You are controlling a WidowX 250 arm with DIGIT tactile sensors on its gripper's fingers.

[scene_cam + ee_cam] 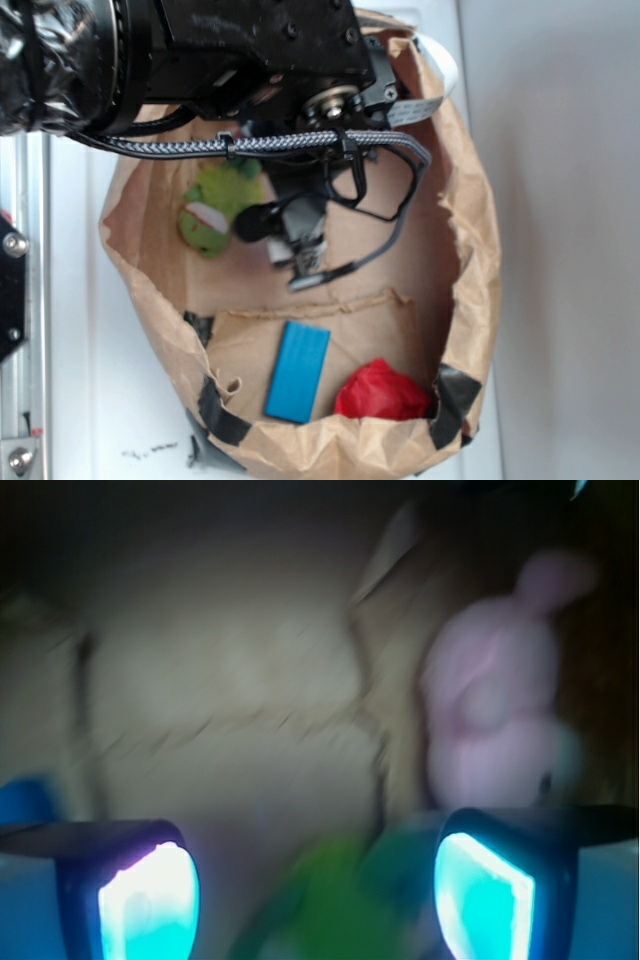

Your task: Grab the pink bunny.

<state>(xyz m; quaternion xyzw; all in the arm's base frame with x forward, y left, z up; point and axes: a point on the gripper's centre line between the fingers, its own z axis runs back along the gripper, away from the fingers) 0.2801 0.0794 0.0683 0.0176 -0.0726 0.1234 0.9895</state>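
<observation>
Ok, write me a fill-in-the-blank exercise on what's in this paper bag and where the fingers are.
1. The wrist view shows the pink bunny lying ahead of the ____ finger, not between the two fingers.
2. In the exterior view, the flat rectangular block beside the red lump is ____ in colour.
3. The fuzzy toy next to the arm is ____ in colour.
4. Everything sits inside a brown ____ bag.

Missing words: right; blue; green; paper
</observation>
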